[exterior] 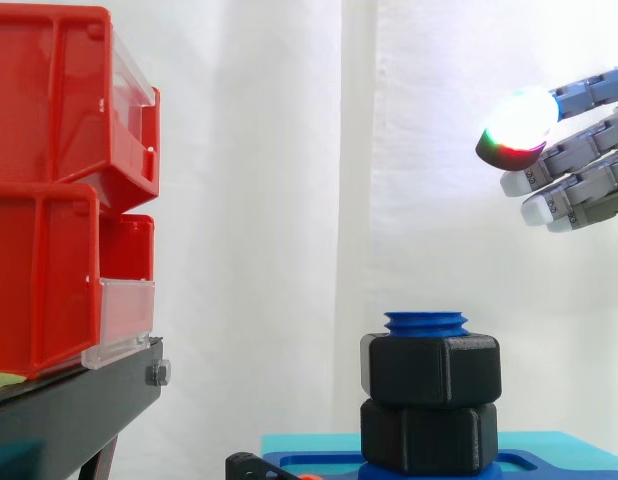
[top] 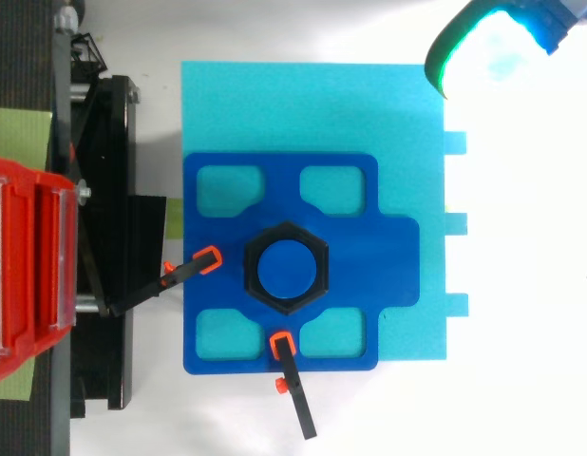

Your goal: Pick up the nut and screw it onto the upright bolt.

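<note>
Your hand [exterior: 579, 150] hangs open and empty, up and right of the blue bolt [exterior: 426, 322]. The black nut [exterior: 431, 368] sits threaded near the bolt's top, over a second nut [exterior: 429, 435]; screwing looks done, so you likely need only back away

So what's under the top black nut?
Under the top nut sits another black nut, on the blue base. The blue bolt pokes out above; its middle is hidden inside them.

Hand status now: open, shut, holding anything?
Hand: open, fingers relaxed, holding nothing; it hangs above and to the right of the bolt in the side view.
</note>
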Robot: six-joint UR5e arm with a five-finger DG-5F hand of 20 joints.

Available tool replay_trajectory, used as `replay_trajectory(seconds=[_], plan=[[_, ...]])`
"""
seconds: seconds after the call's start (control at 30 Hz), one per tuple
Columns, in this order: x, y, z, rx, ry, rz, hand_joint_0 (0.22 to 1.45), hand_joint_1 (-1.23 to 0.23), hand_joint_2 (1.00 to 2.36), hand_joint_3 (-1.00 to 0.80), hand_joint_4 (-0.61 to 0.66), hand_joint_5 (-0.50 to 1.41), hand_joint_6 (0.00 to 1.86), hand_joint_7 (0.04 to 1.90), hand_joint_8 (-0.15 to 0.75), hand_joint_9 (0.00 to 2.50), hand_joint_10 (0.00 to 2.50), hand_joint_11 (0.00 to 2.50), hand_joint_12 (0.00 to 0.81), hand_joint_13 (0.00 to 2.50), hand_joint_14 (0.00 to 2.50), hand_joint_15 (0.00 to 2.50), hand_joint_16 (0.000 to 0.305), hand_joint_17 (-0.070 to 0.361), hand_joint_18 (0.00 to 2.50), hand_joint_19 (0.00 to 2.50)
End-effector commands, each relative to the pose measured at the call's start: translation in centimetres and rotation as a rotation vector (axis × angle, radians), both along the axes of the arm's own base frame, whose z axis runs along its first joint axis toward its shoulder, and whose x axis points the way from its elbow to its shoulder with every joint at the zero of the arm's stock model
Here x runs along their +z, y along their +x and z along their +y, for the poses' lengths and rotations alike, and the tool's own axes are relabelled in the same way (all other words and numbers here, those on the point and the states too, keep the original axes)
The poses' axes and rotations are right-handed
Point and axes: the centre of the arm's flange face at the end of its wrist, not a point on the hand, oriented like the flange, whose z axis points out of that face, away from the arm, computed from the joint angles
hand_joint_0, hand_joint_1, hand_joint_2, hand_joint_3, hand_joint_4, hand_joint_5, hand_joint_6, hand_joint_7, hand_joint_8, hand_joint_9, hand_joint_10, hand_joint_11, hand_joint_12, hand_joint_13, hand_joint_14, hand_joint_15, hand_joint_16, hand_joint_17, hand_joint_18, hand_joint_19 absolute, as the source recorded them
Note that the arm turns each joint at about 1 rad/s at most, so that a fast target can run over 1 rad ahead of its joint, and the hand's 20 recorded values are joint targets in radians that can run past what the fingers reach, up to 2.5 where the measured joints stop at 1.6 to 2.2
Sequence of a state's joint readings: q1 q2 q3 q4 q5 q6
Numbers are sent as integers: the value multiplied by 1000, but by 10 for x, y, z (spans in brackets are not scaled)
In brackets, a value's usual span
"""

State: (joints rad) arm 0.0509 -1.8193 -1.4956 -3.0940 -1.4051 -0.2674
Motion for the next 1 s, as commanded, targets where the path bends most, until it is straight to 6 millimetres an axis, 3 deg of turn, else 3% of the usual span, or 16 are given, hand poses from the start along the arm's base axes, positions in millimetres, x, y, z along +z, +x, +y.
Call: replay_trajectory(seconds=[0.0,0.97], plan=[[0,0,0,0,1,0,491,-463,1000,-500,65,-225,500,527,182,122,0,0,348,0,0,0,48,109,0,0],[0,0,0,0,1,0,496,-482,1000,-500,55,-219,501,585,181,130,0,0,342,0,0,0,48,108,0,0]])
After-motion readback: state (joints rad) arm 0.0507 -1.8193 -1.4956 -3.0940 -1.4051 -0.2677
